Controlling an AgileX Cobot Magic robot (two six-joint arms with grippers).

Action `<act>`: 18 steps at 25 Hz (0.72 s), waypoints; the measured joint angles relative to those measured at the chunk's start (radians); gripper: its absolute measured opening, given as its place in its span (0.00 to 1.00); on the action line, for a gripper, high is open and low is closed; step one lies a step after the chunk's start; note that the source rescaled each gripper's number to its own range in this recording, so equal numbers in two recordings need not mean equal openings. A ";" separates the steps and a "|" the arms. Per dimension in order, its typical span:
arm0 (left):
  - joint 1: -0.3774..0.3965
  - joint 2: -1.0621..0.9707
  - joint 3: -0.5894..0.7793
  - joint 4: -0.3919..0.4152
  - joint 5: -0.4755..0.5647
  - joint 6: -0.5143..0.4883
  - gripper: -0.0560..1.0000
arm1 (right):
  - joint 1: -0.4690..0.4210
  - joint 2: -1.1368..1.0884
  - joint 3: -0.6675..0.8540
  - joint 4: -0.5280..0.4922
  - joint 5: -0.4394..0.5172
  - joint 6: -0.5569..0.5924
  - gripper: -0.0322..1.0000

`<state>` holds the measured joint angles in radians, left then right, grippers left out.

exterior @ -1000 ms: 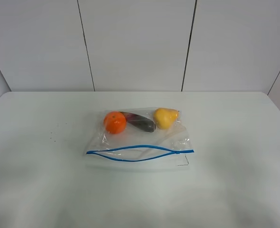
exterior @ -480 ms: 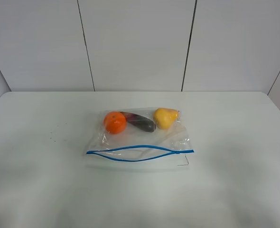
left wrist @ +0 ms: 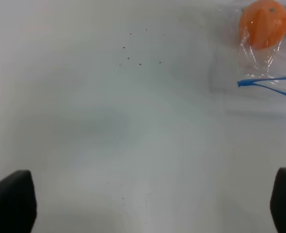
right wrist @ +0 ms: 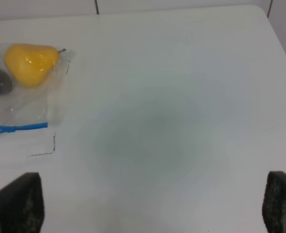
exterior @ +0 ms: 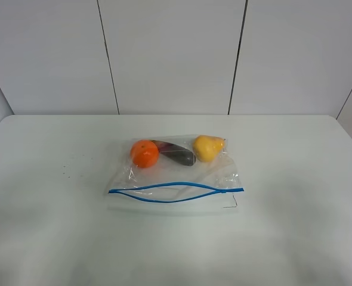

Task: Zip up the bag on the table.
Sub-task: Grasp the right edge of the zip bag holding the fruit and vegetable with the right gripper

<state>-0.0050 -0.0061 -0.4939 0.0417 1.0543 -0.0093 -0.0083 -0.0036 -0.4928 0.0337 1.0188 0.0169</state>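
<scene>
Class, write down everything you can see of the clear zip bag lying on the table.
The bag is clear, crinkly plastic, lying flat near the middle of the white table. A blue zipper strip runs along its near edge. The strip's two tracks bow apart, so it looks largely unzipped. Inside, along the far edge, an orange, a dark purple fruit and a yellow pear lie in a row. Nothing else touches it.

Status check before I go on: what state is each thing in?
bag: flat on the table, zipper strip gaping open, joined only near both ends
orange fruit: inside the bag
purple fruit: inside the bag
yellow fruit: inside the bag
left gripper: open, empty
right gripper: open, empty
</scene>
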 joint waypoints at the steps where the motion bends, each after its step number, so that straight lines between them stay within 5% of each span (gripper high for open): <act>1: 0.000 0.000 0.000 0.000 0.000 0.000 1.00 | 0.000 0.000 0.000 0.000 0.000 0.000 1.00; 18: 0.000 0.000 0.000 0.000 0.000 0.000 1.00 | 0.000 0.002 0.000 0.024 0.000 -0.002 1.00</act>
<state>-0.0050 -0.0061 -0.4939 0.0417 1.0543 -0.0093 -0.0083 -0.0018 -0.4928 0.0578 1.0188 0.0151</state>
